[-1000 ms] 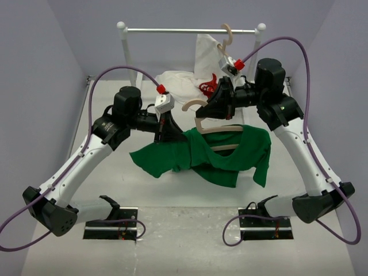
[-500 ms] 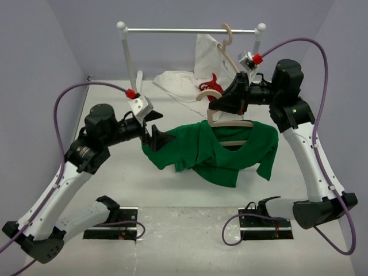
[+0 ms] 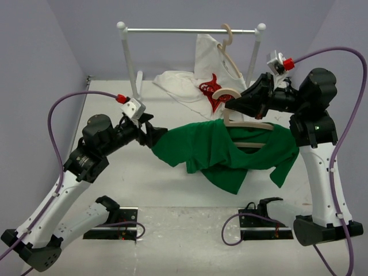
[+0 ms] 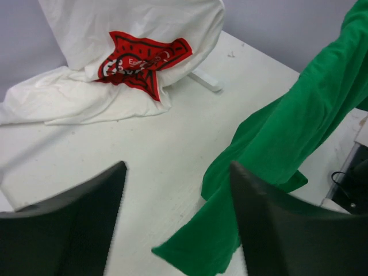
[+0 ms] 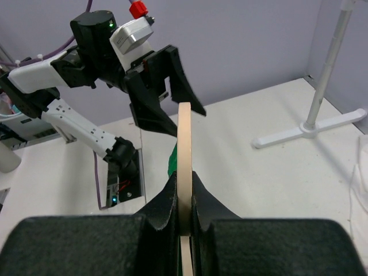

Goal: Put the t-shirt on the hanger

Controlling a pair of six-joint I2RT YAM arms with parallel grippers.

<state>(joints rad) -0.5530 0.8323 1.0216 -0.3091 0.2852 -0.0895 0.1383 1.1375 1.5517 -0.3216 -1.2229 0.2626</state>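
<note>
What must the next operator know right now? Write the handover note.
Left gripper: open, empty, next to the t-shirt at one end.
Right gripper: shut on the hanger, holding it up above the table.
Things: the green t-shirt hangs from the hanger. The side by the right arm sits on the wood; the side by the left arm is held out by it too.
Done: shirt partly on the hanger.
Left: probably smooth the shirt on the hanger. Whether the neck sits round the hook is unclear.
</note>
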